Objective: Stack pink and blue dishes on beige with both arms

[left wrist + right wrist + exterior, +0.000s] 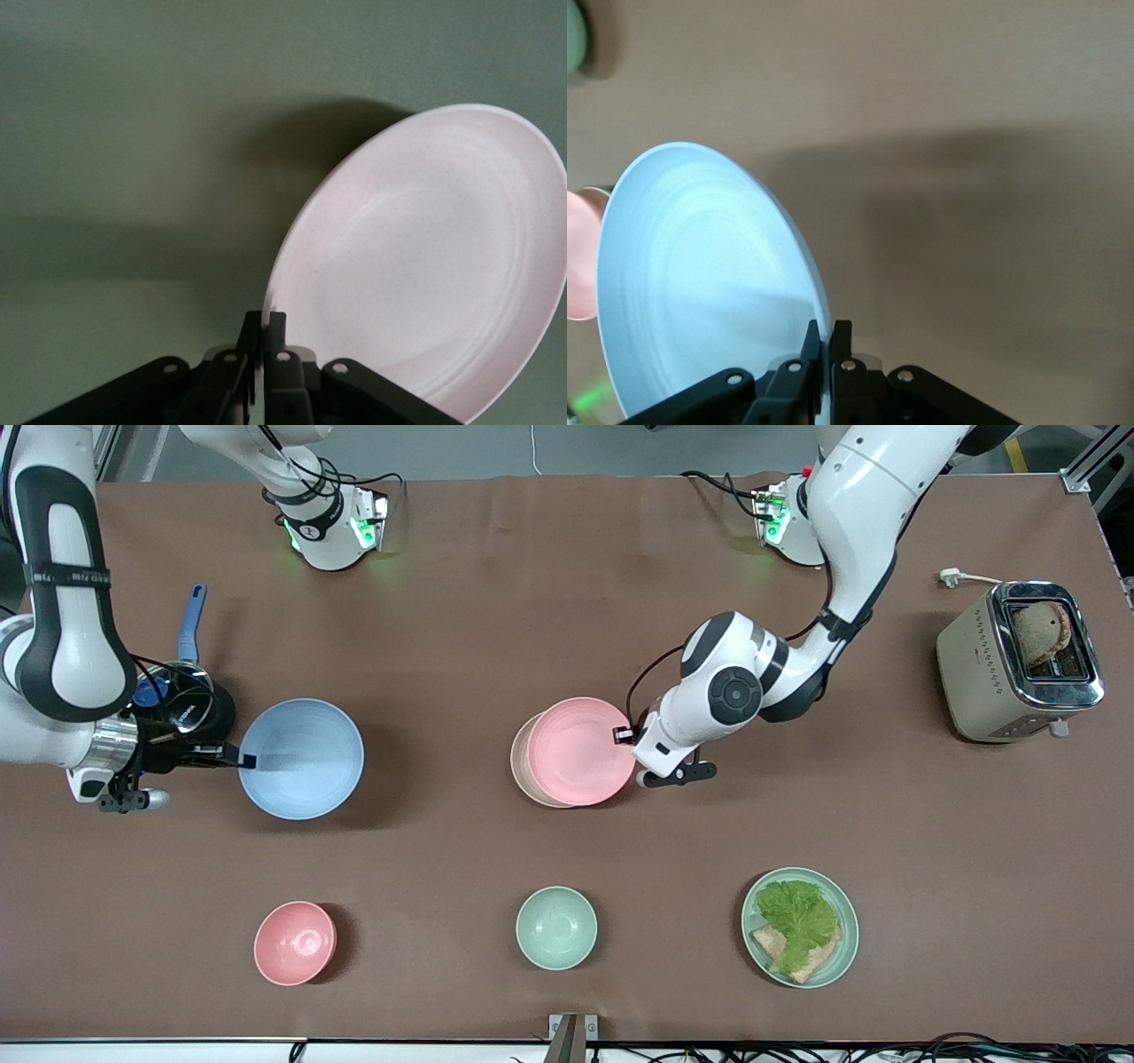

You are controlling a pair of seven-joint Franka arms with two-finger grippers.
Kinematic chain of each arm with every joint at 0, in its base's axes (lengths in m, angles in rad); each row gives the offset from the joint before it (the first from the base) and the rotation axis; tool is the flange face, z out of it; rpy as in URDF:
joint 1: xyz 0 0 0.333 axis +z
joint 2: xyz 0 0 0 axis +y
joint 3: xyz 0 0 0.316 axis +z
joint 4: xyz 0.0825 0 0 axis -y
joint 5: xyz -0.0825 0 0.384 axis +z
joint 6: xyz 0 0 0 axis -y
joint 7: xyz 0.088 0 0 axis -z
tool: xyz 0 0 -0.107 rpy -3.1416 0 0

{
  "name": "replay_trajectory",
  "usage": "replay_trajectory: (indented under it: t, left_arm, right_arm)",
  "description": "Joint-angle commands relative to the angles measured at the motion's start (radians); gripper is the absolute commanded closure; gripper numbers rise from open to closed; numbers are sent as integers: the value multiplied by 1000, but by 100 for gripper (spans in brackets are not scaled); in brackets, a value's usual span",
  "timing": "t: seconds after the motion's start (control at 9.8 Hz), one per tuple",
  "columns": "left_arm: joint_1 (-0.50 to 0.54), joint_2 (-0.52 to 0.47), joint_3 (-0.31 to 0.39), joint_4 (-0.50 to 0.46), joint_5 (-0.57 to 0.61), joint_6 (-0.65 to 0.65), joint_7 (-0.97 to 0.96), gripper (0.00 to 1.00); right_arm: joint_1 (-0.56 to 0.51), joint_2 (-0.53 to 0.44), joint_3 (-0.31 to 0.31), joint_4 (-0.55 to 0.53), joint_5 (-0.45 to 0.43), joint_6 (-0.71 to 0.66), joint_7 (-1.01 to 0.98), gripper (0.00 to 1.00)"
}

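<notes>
Covering the tabletop (pixel 549 602) is a matte brown sheet, with grey floor showing past the arms' bases. Four shallow round plates are here: pink plate (pixel 580 750), blue plate (pixel 301 757), beige plate (pixel 521 766) and a mint plate with lettuce and bread (pixel 800 926). Two deeper bowls sit nearer the front camera, one pink bowl (pixel 294 942), one mint bowl (pixel 555 926). A metal-topped toaster (pixel 1019 661) stands at the left arm's end.

The left end effector (pixel 264 329) pinches the pink plate's rim, holding it over the beige plate near mid-table. The right end effector (pixel 828 336) pinches the blue plate's rim, toward the right arm's end.
</notes>
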Motion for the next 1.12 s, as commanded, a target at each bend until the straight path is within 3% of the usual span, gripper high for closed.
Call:
replay_trajectory:
  t: [0.0,0.51,0.61,0.71,0.82,1.02]
  left_arm:
    - [-23,59,9,18,26,56,-15,100]
    - [-45,100,9,23,70,119,-35,96]
    - [-46,106,8,24,70,119,-36,75]
    - [-46,105,8,24,61,119,-47,44]
    - [-44,88,8,26,70,114,-82,0]
    - [9,-40,22,35,89,-9,-78,0]
  right_arm:
    - [103,-34,4,-18,-25,8,154,99]
    - [312,-36,77,-52,-25,178,442,99]
    - [334,-36,91,-76,-23,224,466,99]
    - [338,-31,123,-93,-22,270,498,99]
    - [338,-27,179,-95,-20,311,560,99]
    - [345,-2,215,-96,-20,330,572,99]
